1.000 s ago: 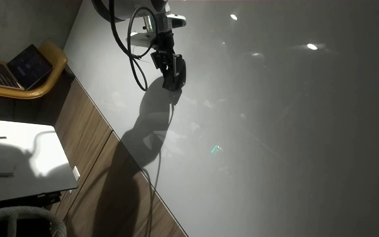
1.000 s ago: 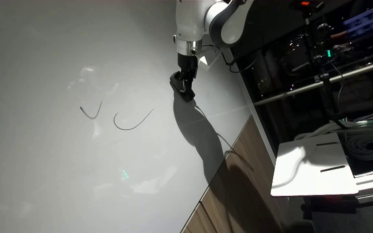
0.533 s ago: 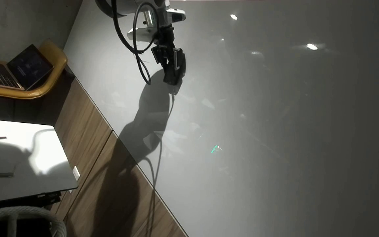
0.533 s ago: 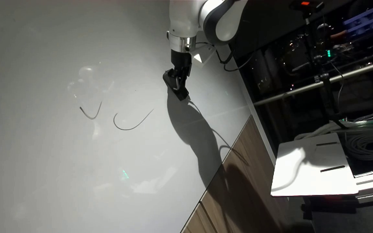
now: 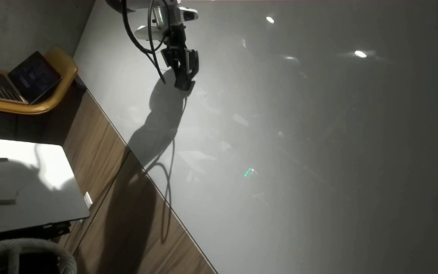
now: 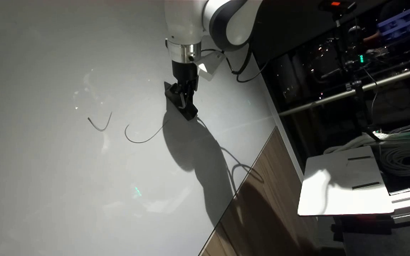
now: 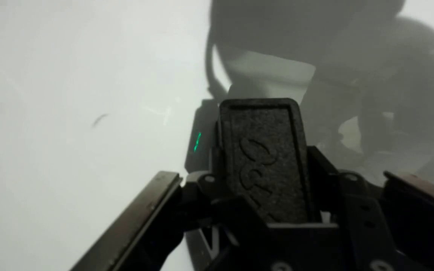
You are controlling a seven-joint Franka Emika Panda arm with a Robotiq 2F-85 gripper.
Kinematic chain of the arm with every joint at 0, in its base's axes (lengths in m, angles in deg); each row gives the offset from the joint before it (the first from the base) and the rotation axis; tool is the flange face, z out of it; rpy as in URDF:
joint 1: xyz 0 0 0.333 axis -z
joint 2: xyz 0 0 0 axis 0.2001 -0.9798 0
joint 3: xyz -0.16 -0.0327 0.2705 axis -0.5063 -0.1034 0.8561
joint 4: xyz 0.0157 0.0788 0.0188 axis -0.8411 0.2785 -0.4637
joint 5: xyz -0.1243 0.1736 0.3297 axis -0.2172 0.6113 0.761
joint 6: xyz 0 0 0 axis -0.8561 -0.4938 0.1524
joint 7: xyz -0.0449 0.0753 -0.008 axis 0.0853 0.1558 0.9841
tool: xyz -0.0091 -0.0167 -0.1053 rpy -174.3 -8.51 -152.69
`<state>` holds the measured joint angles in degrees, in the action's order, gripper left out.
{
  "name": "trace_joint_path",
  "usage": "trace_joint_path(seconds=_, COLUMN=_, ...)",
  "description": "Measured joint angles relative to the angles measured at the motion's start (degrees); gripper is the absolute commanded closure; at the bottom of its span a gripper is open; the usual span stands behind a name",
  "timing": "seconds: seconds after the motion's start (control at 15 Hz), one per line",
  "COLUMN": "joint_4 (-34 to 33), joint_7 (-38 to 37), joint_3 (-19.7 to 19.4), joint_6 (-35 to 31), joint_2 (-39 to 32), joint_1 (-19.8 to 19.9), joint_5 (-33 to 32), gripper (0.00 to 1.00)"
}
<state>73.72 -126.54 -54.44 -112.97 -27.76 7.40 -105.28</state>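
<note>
- In an exterior view, the gripper (image 5: pixel 183 70) hangs near the top, in front of a glossy white surface (image 5: pixel 310 213), its jaws pinching a black block (image 5: pixel 183 83).
- A dark shadow (image 5: pixel 162 118) runs from beside the block across that surface onto the wood-grain panels (image 5: pixel 97 140) along its edge.
- At the left there, an open laptop (image 5: pixel 34 78) sits on a yellow chair (image 5: pixel 66 66).
- In an exterior view, the black block (image 6: pixel 189 112) slants in the grip below the white arm (image 6: pixel 183 26); whether it touches the surface, I cannot tell.
- A long curved line (image 6: pixel 139 142) on the white surface ends near the block, inside the shadow; a shorter curved line (image 6: pixel 101 130) lies farther left.
- In the wrist view, the block sits between the jaws, which press it from both sides; its face bears lettering, not fully legible.
- A faint smear (image 7: pixel 99 119) shows on the white surface to the left.
</note>
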Motion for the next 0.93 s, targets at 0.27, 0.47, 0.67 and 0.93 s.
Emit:
trace_joint_path(seconds=0.27, joint_4=-4.6, joint_7=-4.3, joint_3=3.3, joint_6=3.6, joint_2=-5.3, joint_1=-4.7, joint_5=-3.0, gripper=0.71)
trace_joint_path(seconds=0.47, joint_4=-9.1, joint_7=-6.4, joint_3=4.4, joint_6=5.8, joint_2=-10.5, joint_1=-9.3, joint_5=-5.2, gripper=0.71)
trace_joint_path(seconds=0.67, joint_4=-13.9, joint_7=-6.5, joint_3=4.6, joint_6=7.9, joint_2=-15.6, joint_1=-13.7, joint_5=-6.2, gripper=0.71)
trace_joint_path(seconds=0.93, joint_4=-19.1, joint_7=-6.0, joint_3=4.6, joint_6=10.7, joint_2=-20.1, joint_1=-17.3, joint_5=-6.4, gripper=0.71)
